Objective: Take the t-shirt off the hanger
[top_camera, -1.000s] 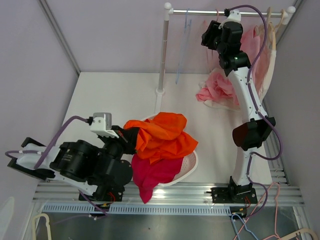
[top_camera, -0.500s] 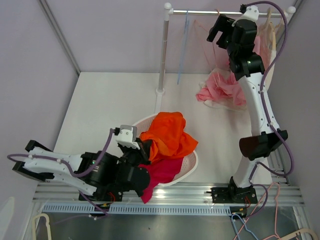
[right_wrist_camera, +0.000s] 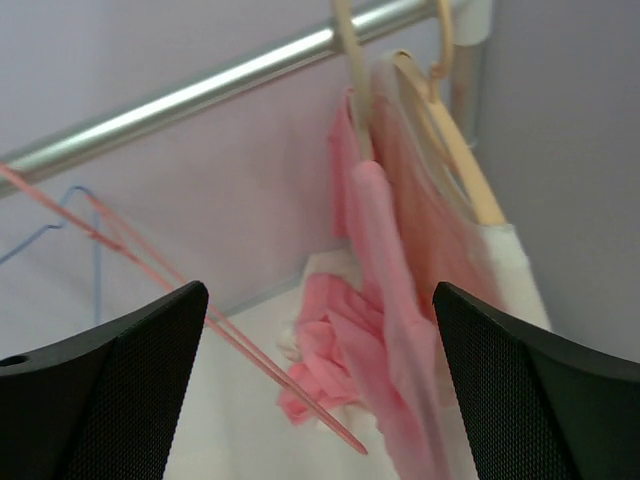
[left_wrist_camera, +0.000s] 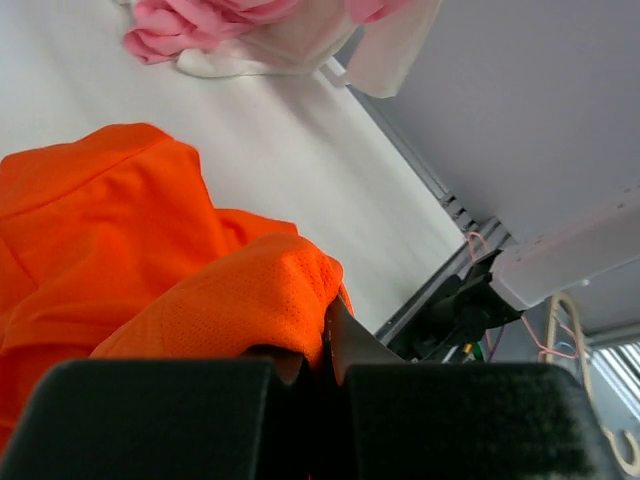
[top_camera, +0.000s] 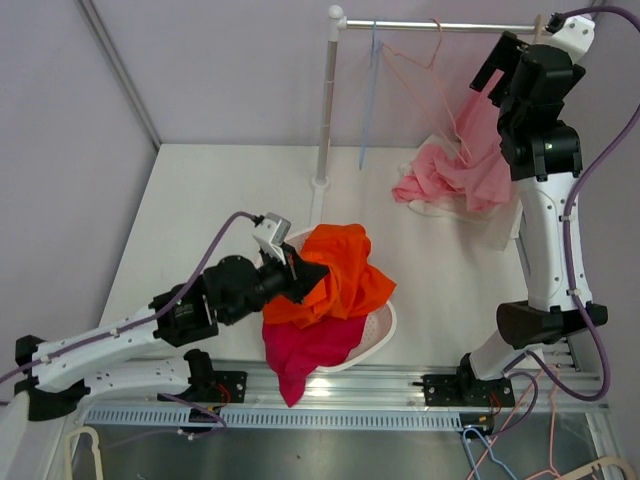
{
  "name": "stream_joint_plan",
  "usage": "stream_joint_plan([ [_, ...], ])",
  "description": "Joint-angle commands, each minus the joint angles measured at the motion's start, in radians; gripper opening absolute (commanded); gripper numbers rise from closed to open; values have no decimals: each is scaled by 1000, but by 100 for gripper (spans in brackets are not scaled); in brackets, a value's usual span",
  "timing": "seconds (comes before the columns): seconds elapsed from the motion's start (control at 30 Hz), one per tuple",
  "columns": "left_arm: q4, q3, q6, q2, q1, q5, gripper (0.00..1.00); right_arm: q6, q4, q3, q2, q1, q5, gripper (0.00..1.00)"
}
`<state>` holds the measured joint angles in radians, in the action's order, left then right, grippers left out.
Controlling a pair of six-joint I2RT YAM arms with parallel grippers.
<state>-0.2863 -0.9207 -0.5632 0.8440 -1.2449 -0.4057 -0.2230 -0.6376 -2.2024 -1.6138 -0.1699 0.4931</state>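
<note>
Hanging lengthwise downward, the pink t-shirt (right_wrist_camera: 372,250) faces the spread right end effector (right_wrist_camera: 316,340); left end effector (left_wrist_camera: 310,375) pinches orange shirt (left_wrist_camera: 150,230)

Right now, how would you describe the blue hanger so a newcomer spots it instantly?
Find the metal rail across the back, held up by a white post. The blue hanger hangs nearest that post, bare; its neighbour, the pink hanger, differs only in colour.

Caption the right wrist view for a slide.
Open right end effector faces the pink t-shirt hanging from a wooden hanger on the rail, beside a bare wire hanger.
</note>
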Motion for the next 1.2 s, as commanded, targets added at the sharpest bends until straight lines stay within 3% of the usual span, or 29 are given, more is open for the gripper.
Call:
stream_joint_plan([
  [0.0,114,-61,28,6,184,442,1,24,-95,-29,-29,50,70,100],
  [0.07,99,-105,11,21,235,600,1,17,-128,-57,-66,108,24,100],
  [0.2,15,-178,-41,49,277,711,4,21,-88,-72,-113,171,-82,95],
  [0.33,22,-114,-98,15,277,777,7,14,-66,-143,-193,217,-108,91],
  [0.5,-2,-44,-93,23,304,731,8,25,-33,-197,-270,224,-139,89],
  [0.7,-94,23,-66,44,357,529,6,51,30,-209,-308,231,-171,88],
  [0.73,-126,23,-64,53,361,500,20,51,33,-210,-311,233,-172,88],
  [0.83,-149,17,-53,70,368,430,77,53,45,-217,-324,237,-191,86],
  [0.9,-151,13,-50,69,368,415,99,59,61,-217,-328,239,-198,84],
  [1.17,-266,-66,-7,35,368,282,100,65,38,-266,-351,242,-225,81],
])
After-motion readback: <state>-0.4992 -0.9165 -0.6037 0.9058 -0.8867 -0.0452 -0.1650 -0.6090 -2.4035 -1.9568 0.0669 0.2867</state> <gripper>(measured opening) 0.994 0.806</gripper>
